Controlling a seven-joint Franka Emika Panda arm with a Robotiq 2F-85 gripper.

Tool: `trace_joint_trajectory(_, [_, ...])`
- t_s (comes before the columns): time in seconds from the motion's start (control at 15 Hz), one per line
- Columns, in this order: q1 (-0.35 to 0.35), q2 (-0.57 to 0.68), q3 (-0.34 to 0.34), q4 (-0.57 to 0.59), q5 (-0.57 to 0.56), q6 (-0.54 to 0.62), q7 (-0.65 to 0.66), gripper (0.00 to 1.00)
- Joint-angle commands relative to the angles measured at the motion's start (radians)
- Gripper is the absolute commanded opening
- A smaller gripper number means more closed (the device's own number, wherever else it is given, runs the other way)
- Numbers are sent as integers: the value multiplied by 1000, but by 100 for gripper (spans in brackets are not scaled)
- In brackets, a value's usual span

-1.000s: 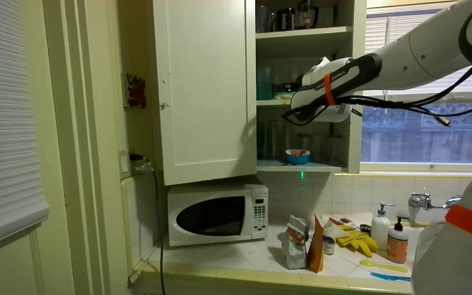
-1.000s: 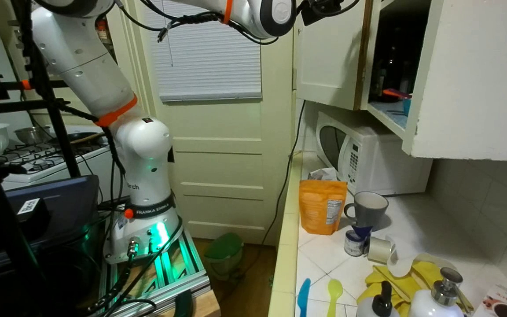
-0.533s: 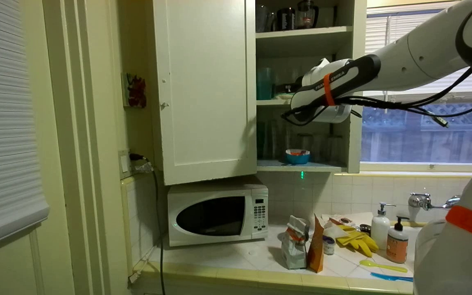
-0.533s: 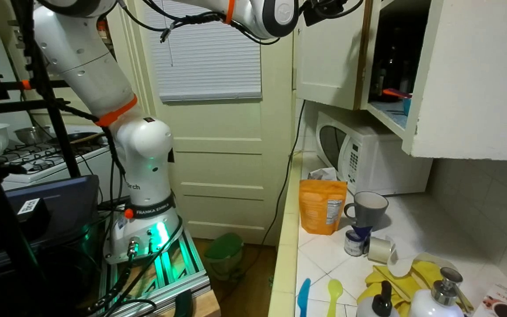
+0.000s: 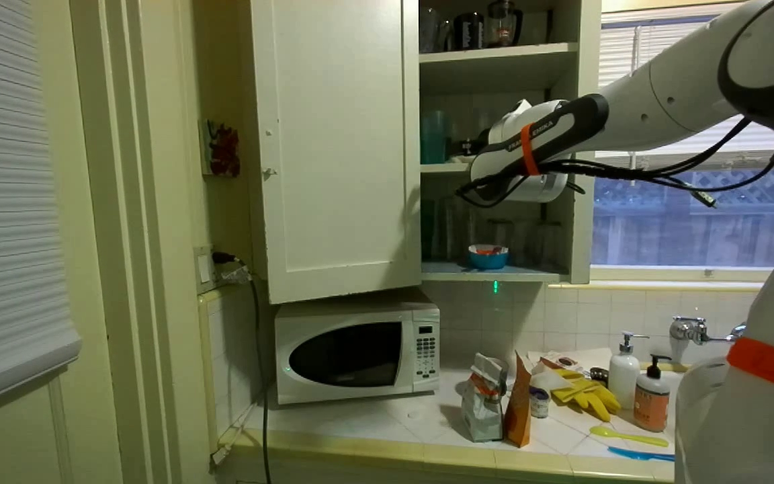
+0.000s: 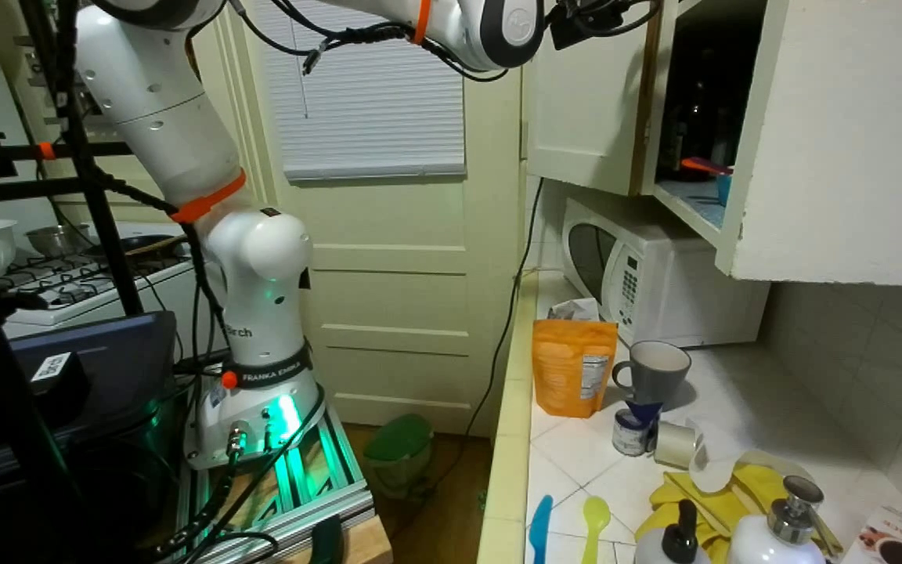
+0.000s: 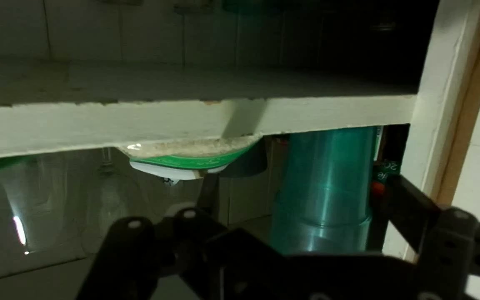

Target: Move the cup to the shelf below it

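Observation:
The cup is a teal tumbler (image 5: 435,138), upright at the left of the cupboard's middle board (image 5: 444,169) in an exterior view. The wrist view stands upside down and shows the cup (image 7: 327,187) on that board's far side. My gripper (image 7: 306,187) is open, with one dark finger on each side of the cup, apart from it as far as I can see. In one exterior view my wrist hides the fingers; in the other they are out of the picture. The shelf, the lowest white board (image 5: 444,270), lies below; part of it also shows in an exterior view (image 6: 698,202).
A blue bowl (image 5: 488,257) and clear glasses stand on the lowest board. A green-rimmed dish (image 7: 190,160) sits beside the cup. The cupboard side wall (image 7: 440,104) is close on the cup's other side. The open door (image 5: 340,148) and microwave (image 5: 358,353) are nearby.
My arm has moved slightly left and inward toward the cupboard in an exterior view, and rightward toward the cupboard opening as seen from the side. The objects have not moved.

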Motion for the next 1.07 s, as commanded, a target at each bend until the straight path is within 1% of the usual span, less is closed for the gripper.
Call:
trace_joint_trajectory(0.0, [52,43,-46,72,10,-43,22,100])
trace_joint_trajectory(0.4, [120,89,-116,114,18,-64,52,100])
trace_joint_trajectory(0.93, [250,116,-213,164,15,-77,67,100])
trace_joint_trajectory(1.0, [244,132,-218,180,27,-73,73,100])
